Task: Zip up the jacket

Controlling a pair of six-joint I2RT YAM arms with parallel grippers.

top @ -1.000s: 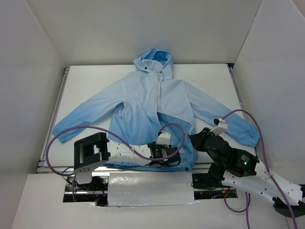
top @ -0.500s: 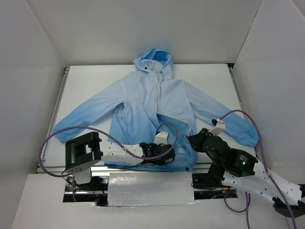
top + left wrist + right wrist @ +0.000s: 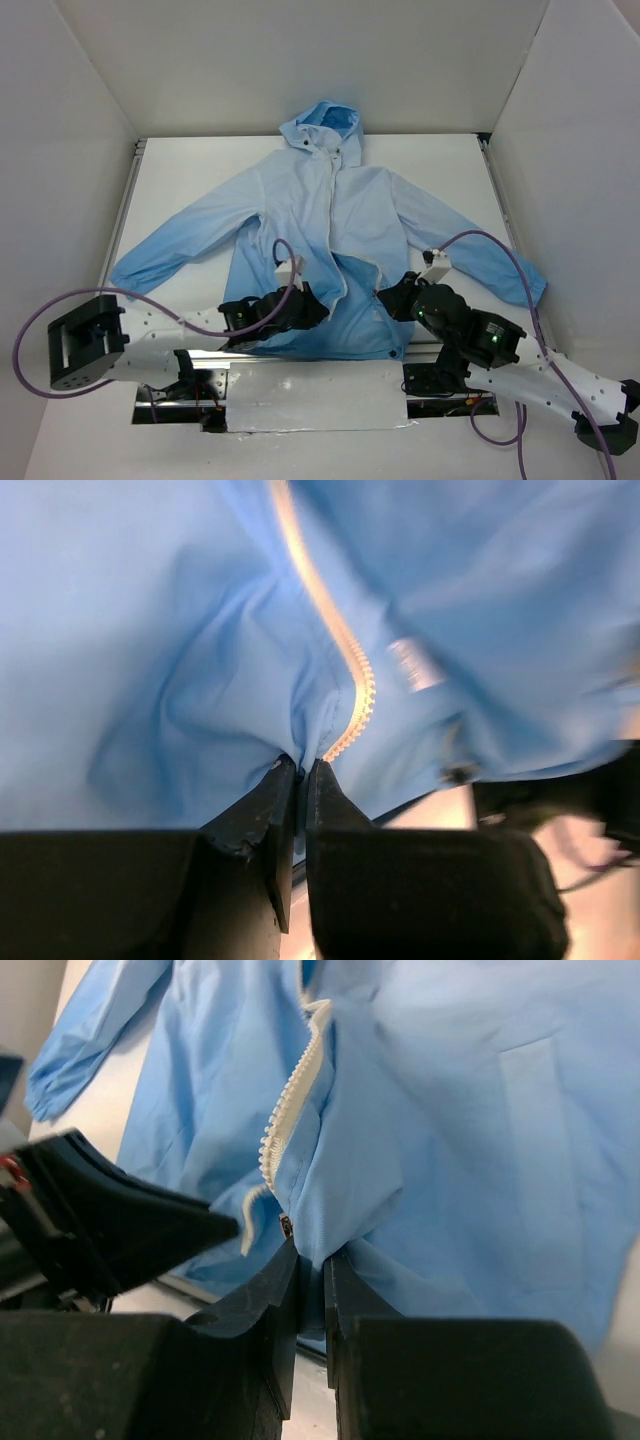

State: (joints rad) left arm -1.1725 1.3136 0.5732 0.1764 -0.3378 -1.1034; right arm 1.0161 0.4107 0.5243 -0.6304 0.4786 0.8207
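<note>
The light blue jacket (image 3: 300, 205) lies flat on the white table (image 3: 180, 170), hood at the far end. My left gripper (image 3: 308, 304) is shut on the jacket's (image 3: 180, 680) lower front edge, right at the bottom end of the white zipper teeth (image 3: 345, 650). My right gripper (image 3: 386, 299) is shut on a fold of the other front panel (image 3: 450, 1160), beside its zipper teeth (image 3: 292, 1110) and a small dark metal piece (image 3: 286, 1225). The two lower front edges stand a little apart between the grippers. The left gripper's black body (image 3: 120, 1230) shows in the right wrist view.
White walls (image 3: 70, 150) close in the table on three sides. A metal rail and a silver panel (image 3: 315, 395) run along the near edge. Purple cables (image 3: 130, 300) loop over the jacket's hem and the right sleeve (image 3: 500, 265).
My left arm swung left and its gripper shut on the left front edge near the zipper's bottom. The folded-back right panel has been drawn in toward the middle by the right gripper.
</note>
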